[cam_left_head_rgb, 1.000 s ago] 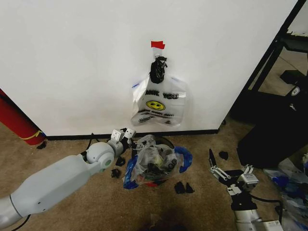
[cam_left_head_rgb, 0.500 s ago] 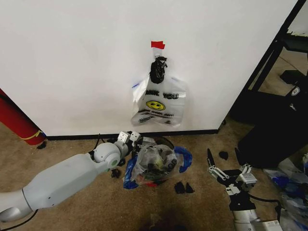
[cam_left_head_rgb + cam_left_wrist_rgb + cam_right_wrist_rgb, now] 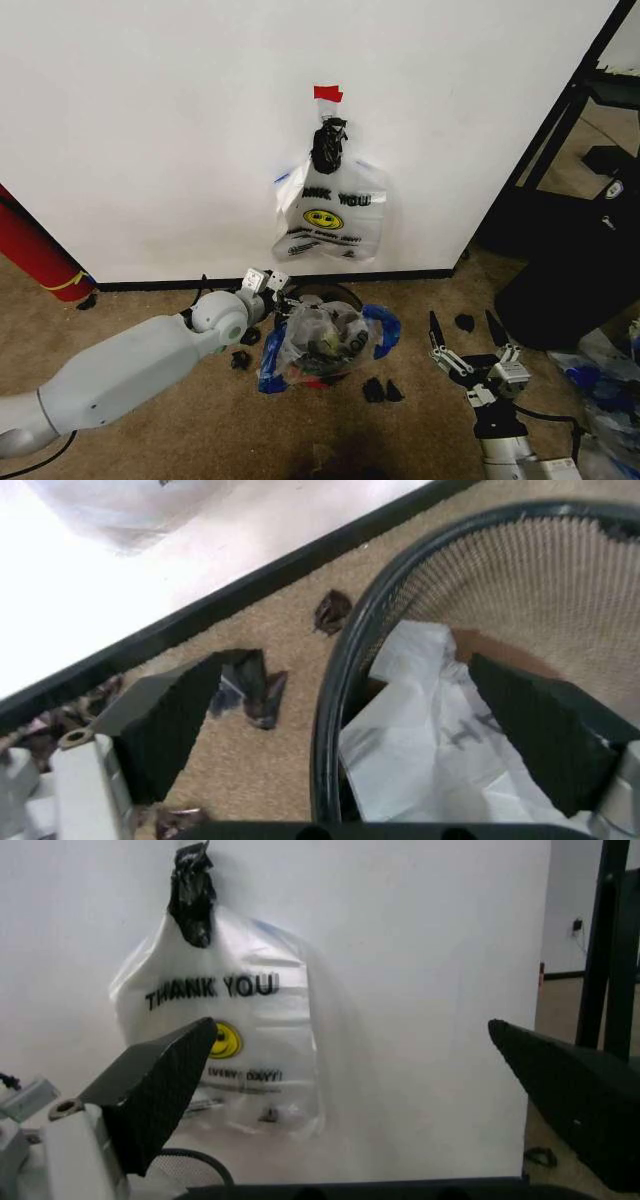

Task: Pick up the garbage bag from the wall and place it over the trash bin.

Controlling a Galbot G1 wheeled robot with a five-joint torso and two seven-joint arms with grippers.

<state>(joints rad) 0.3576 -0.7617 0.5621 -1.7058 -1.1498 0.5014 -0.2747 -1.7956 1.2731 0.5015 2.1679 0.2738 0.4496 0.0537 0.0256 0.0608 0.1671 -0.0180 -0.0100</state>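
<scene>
The left claw (image 3: 277, 290) is held well above the floor at the far-left rim of the trash bin (image 3: 340, 293), its fingers spread apart; in the left wrist view the left claw (image 3: 370, 727) straddles the bin's mesh rim (image 3: 345, 675), one finger outside over the carpet (image 3: 270, 780) and one inside above crumpled white plastic (image 3: 420, 727). Small dark scraps (image 3: 330, 611) lie on the carpet just beyond it, toward the black baseboard (image 3: 200, 615). Above and beyond this claw, the garbage bag (image 3: 330, 215) hangs on the wall (image 3: 150, 120) from a hook, its top bunched in black, a bit of red tape (image 3: 327, 93) just above. The bin below already holds a filled bag with blue handles (image 3: 383, 325). Well to the right, the right claw (image 3: 468, 345) is held well above the carpet, fingers wide apart and gripping nothing; from the right wrist view the garbage bag (image 3: 240, 1042) hangs straight ahead between its fingers, well apart from them.
</scene>
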